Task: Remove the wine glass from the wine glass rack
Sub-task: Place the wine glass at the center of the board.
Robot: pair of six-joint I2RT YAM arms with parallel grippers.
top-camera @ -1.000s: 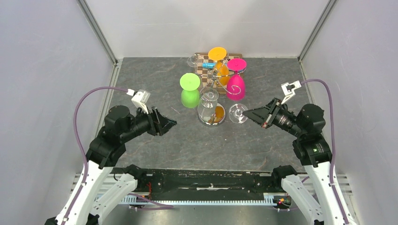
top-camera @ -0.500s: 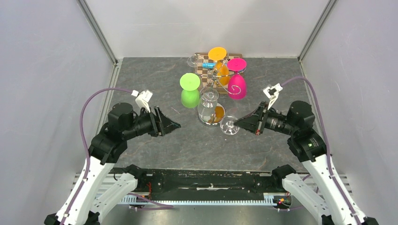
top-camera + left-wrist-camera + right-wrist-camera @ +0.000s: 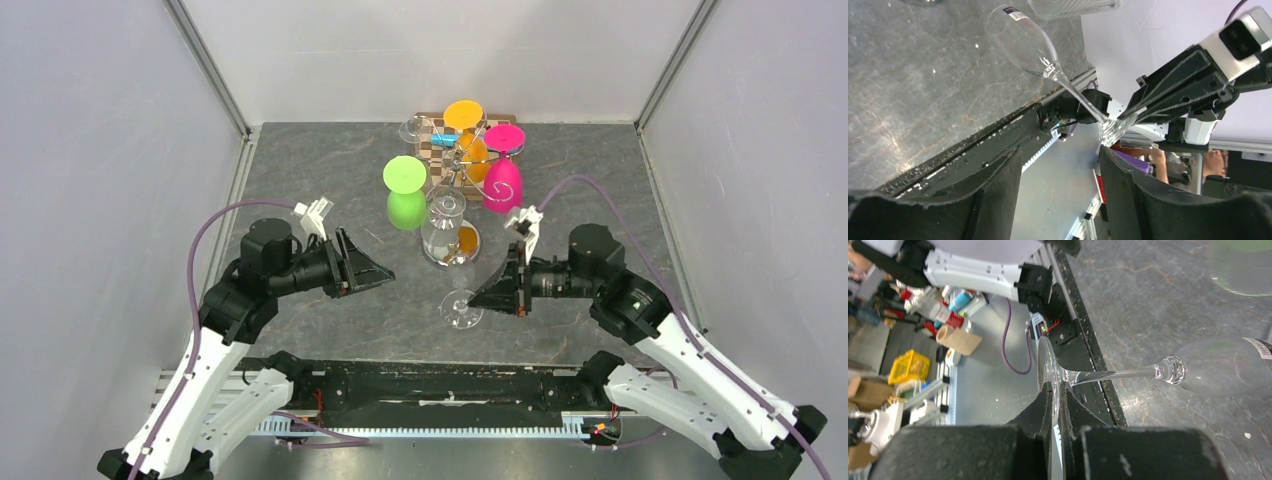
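Right claw (image 3: pixel 474 301) has carried the glass (image 3: pixel 461 312) off the rack (image 3: pixel 466 245) toward lower centre, pinching its thin foot; it seems fragile, slippery, safer by stem; left claw (image 3: pixel 385 272) stands open.

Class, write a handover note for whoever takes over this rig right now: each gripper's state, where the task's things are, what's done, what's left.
Left gripper: jaws open, empty, pointing toward the glass.
Right gripper: shut on the foot of the clear wine glass, held tilted above the table, on the near side of the wine glass rack.
Done: the glass is off the rack.
Left: probably set it down and release.
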